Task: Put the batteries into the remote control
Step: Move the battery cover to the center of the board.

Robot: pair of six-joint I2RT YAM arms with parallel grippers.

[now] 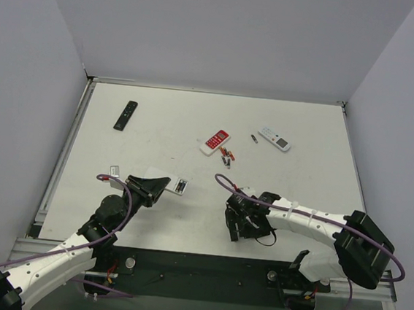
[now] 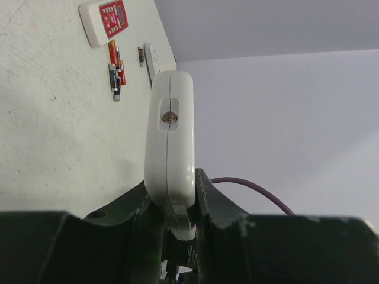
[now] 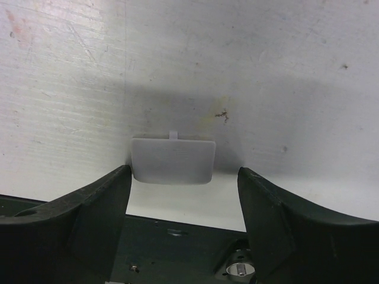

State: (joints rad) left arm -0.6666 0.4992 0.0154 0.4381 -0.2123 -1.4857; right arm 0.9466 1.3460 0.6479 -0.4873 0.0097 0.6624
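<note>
My left gripper point(image 1: 157, 186) is shut on the white remote control point(image 1: 178, 187) and holds it on edge above the table. In the left wrist view the remote point(image 2: 170, 130) stands edge-on between the fingers point(image 2: 210, 201). Its dark open compartment shows in the top view. Several batteries point(image 1: 227, 155) lie in a cluster beyond it at mid table, also seen in the left wrist view point(image 2: 115, 74). One more battery point(image 1: 253, 138) lies further back. My right gripper point(image 3: 183, 192) is open, low over a small white cover plate point(image 3: 173, 160) flat on the table.
A red-and-white remote point(image 1: 215, 142) lies beside the battery cluster. A second white remote point(image 1: 274, 138) lies at the back right, and a slim black remote point(image 1: 126, 115) at the back left.
</note>
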